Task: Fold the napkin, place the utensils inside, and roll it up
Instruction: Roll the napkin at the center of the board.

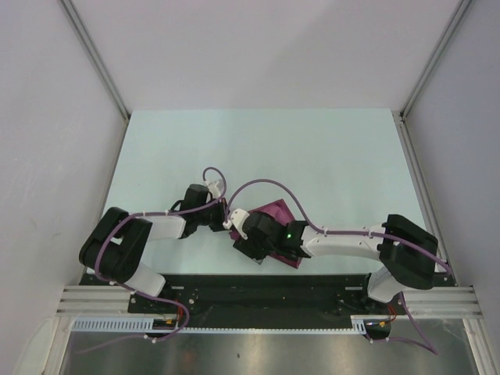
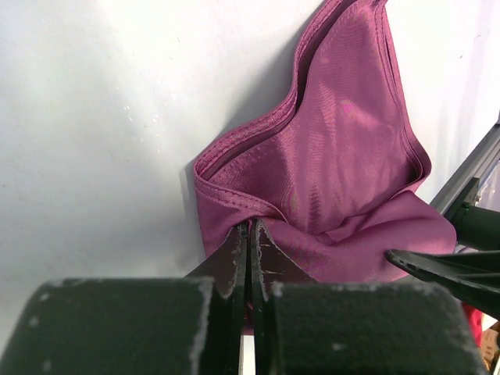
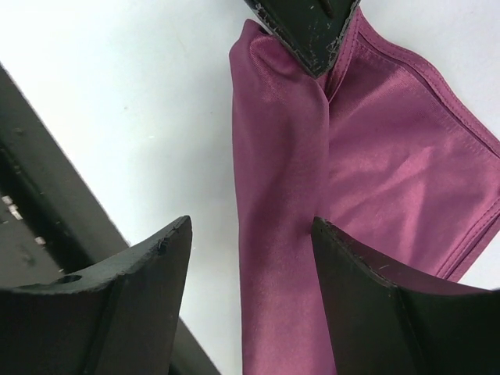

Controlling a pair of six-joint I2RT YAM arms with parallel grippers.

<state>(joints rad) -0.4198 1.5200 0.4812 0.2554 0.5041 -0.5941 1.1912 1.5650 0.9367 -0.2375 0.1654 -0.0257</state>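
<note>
The plum napkin (image 1: 275,212) lies bunched and partly folded on the table between the two arms. It is mostly hidden under my right gripper (image 1: 242,238) in the top view. My left gripper (image 2: 251,228) is shut on a gathered edge of the napkin (image 2: 336,156), its jaws pressed together on the cloth. My right gripper (image 3: 250,234) is open, and its fingers (image 3: 160,269) straddle a long folded ridge of the napkin (image 3: 391,156) without touching it. The tip of my left gripper (image 3: 312,39) shows ahead of it, pinching that ridge. The orange spoon is out of view.
The pale table (image 1: 258,148) stretches away behind the arms, with white walls on three sides. The black base rail (image 1: 258,287) runs along the near edge, close to the napkin. It also shows in the right wrist view (image 3: 47,219).
</note>
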